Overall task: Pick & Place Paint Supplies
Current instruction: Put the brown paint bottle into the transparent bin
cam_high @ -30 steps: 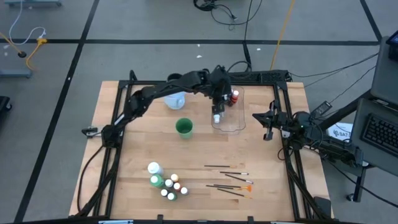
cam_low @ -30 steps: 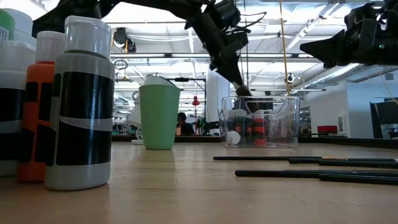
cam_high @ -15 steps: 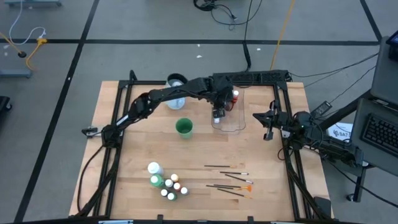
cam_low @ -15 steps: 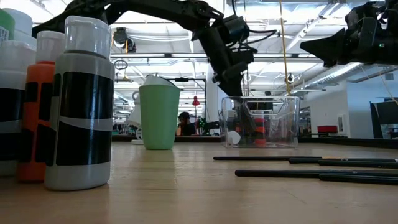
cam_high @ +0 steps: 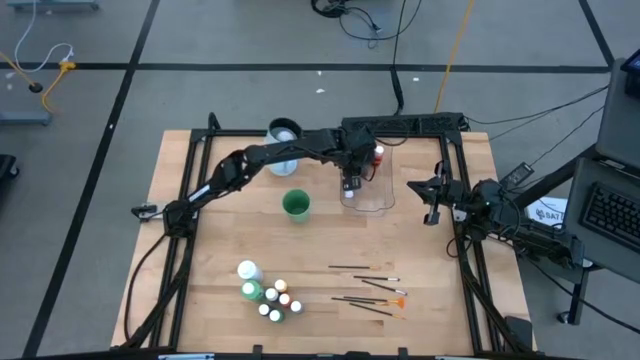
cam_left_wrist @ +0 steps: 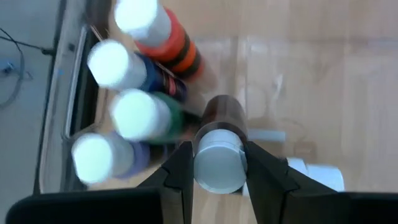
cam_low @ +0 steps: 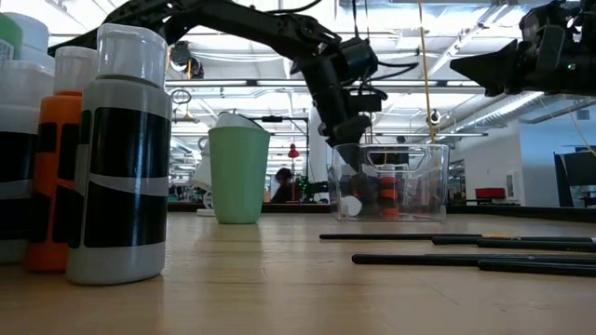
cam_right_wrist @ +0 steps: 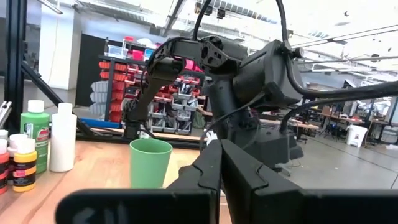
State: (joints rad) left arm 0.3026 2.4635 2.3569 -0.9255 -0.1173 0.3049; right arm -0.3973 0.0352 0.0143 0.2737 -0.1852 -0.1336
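Paint bottle, small, brown body, white cap, clamped between left gripper fingers, lowered inside clear tub at table far side. Four more bottles upright in tub: orange, blue, green, purple, all white caps; one lies on side. Near front edge: two larger bottles, about six tiny ones, around five brushes. Green cup beside tub. Right gripper fingers together, waiting at right edge

A green cup stands on the wooden table, near a clear tub.
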